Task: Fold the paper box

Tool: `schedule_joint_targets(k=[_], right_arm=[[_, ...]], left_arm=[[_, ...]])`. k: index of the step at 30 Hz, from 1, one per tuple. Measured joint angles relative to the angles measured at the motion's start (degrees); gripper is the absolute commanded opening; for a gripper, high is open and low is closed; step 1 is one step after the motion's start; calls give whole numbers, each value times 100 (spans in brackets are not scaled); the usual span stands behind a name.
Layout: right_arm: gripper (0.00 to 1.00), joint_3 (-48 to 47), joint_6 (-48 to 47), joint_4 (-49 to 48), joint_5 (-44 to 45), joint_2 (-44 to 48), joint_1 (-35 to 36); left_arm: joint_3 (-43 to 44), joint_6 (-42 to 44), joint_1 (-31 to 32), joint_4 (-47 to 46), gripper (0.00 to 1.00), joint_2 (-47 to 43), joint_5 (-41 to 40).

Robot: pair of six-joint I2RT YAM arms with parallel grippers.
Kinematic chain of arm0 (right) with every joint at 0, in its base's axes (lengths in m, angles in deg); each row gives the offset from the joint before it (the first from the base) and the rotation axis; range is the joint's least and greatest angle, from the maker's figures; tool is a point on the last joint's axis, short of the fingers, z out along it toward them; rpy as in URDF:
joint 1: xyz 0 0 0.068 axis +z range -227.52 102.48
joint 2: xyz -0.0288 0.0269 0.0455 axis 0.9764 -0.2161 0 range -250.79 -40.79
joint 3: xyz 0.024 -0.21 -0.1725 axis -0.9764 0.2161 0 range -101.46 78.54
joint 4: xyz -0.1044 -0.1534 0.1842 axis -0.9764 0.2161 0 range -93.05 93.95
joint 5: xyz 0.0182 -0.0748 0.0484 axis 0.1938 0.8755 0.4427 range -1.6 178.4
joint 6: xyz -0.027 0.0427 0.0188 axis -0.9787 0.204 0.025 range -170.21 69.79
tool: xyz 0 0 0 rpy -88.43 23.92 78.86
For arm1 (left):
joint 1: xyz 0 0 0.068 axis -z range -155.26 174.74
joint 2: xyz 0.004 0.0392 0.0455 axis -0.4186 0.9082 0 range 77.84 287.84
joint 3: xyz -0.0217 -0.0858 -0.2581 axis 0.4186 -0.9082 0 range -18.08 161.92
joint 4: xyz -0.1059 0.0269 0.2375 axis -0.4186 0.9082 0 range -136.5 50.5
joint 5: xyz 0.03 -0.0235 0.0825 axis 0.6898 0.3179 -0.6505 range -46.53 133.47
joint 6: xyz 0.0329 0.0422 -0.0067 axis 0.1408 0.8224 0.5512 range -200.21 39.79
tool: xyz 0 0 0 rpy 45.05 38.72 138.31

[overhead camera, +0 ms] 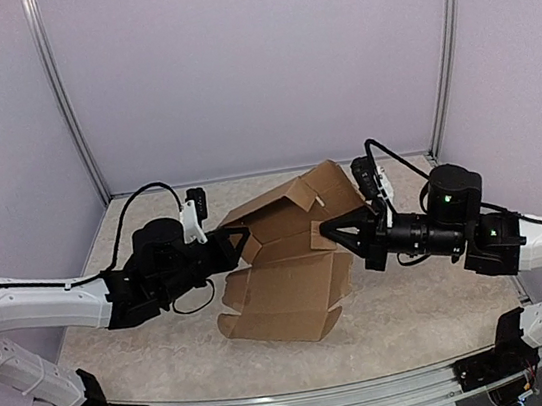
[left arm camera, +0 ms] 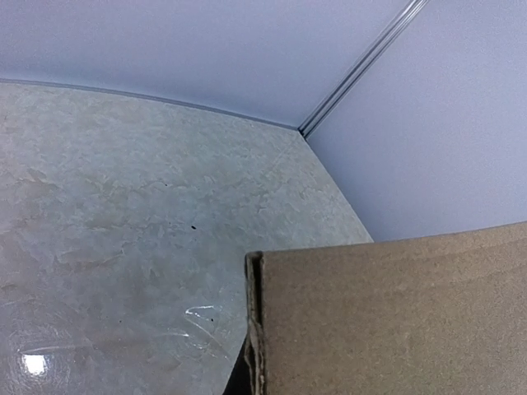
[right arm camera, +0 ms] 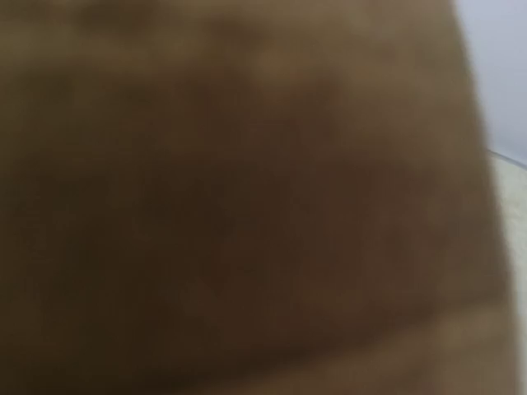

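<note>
1. Table point(overhead camera: 170, 348): pale and mottled, with the paper box point(overhead camera: 289, 291) held up above mid-table between the two grippers.
2. Box's nearest part is a flat brown panel with small side tabs, hanging in the air just nearer the camera than both fingertips.
3. Left gripper point(overhead camera: 244, 237): jaws closed, tips touching the box's left edge where the flat panel meets the raised part. Cannot tell if cardboard is pinched between them.
4. Left wrist view: a dark bit of own finger seen at the bottom edge. A cardboard panel, cut edge on its left side, fills the lower right, close in front of the camera, with table beyond it.
5. Right gripper point(overhead camera: 326, 232): jaws closed, tips against a small flap on the box's right side, facing the left gripper across the box. Cannot tell if it grips.
6. Right wrist view: blurred brown cardboard fills nearly the whole frame, pressed up close.
7. Beyond both grippers the box's rear panels stand tilted up off the table, with an open flap at the far right corner.
8. Back wall point(overhead camera: 252, 64): plain, well behind the box.
</note>
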Motion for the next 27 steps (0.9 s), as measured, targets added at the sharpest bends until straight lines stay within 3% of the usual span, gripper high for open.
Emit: schedule_joint_targets(k=[14, 27], right_arm=[[0, -31, -240, 680, 326, 94, 92], [0, -31, -354, 1786, 562, 1097, 92]], left_arm=[[2, 291, -48, 343, 0, -125, -87], [-136, 675, -11, 350, 0, -372, -931]])
